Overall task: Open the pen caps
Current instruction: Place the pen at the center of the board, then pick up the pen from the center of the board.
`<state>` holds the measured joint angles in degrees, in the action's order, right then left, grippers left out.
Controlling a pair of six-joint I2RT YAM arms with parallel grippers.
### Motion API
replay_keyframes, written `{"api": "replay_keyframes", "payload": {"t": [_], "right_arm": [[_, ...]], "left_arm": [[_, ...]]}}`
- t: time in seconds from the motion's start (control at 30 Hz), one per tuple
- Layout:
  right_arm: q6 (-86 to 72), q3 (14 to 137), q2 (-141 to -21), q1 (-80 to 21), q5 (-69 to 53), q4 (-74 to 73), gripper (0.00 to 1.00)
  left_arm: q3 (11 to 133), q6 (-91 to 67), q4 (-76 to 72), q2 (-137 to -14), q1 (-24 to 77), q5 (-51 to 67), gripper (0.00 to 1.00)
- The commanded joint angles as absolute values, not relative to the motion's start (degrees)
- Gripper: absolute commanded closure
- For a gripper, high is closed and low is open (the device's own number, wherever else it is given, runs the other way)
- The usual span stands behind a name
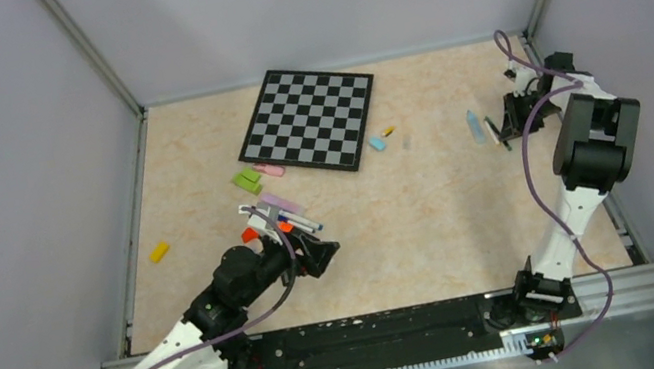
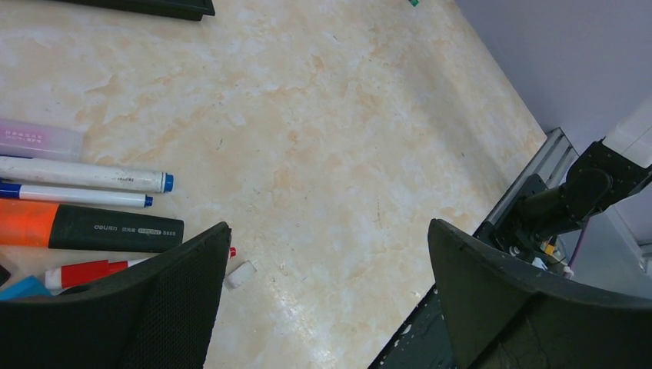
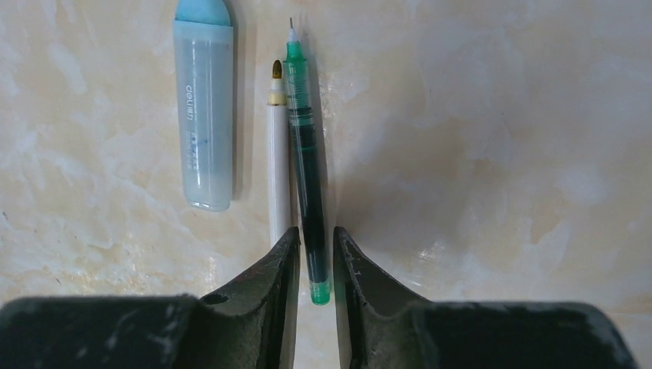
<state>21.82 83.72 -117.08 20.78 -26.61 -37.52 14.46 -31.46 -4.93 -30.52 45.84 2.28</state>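
- a yellow cap (image 1: 158, 251) is seen lying alone at the left of the bench (image 1: 432, 227).
- the left pincer (image 2: 329, 231) is spread wide and empty, held well above the bench beside a pile of pens (image 1: 280, 215). a black marker (image 2: 115, 229) there is seen with its orange cap (image 2: 27, 223) on.
- a green cap (image 1: 247, 180), a pink cap (image 1: 272, 169) and a cyan cap (image 1: 378, 143) are scattered near the checkered board (image 1: 309, 118).
- the right pincer (image 3: 315, 234) is narrowly parted around the tail of a green pen (image 3: 305, 154). the pen lies bare-tipped against a white pen (image 3: 278, 154), near a pale blue marker (image 3: 204, 115). whether it is pinched cannot be told.
- the step is judged to be the laying down of an opened pen. next, a capped pen must be gripped by barrel and cap, then pulled apart.
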Motion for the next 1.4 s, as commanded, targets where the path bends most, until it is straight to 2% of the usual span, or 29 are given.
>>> {"api": "replay_keyframes", "payload": {"t": [0.0,0.4,0.7,0.83,0.97,1.17,1.23,1.37], "right_arm": [[21.01,84.29,-115.05,20.78,-27.02,-36.74,0.79],[21.16,75.69,-101.95,22.0,-30.68,-34.21,0.77],[20.61,60.14,-79.82,20.83,-49.96,-31.64,0.77],[19.52,50.75,-71.67,20.72,-60.22,-25.6,0.76],[17.58,42.52,-64.45,20.69,-63.94,-17.53,0.72],[17.45,42.42,-62.95,20.47,-64.13,-17.3,0.71],[17.66,42.87,-63.26,20.36,-63.8,-18.12,0.71],[17.93,43.07,-62.82,20.04,-63.46,-18.48,0.7]], "left_arm": [[14.81,-32.48,-6.94,-30.23,45.63,3.57,0.01],[17.62,-36.46,-6.0,-30.78,45.67,4.76,0.01],[23.4,-37.97,1.68,-38.54,45.66,0.63,0.01],[27.18,-37.75,6.48,-43.27,45.68,-5.18,0.01],[30.55,-39.35,11.2,-48.31,45.66,-12.94,0.01],[39.37,-48.16,22.59,-61.22,45.63,-22.18,0.02],[43.73,-52.13,27.08,-65.85,45.65,-24.0,0.04],[51.28,-57.71,35.8,-74.96,45.64,-24.7,0.19]]}}
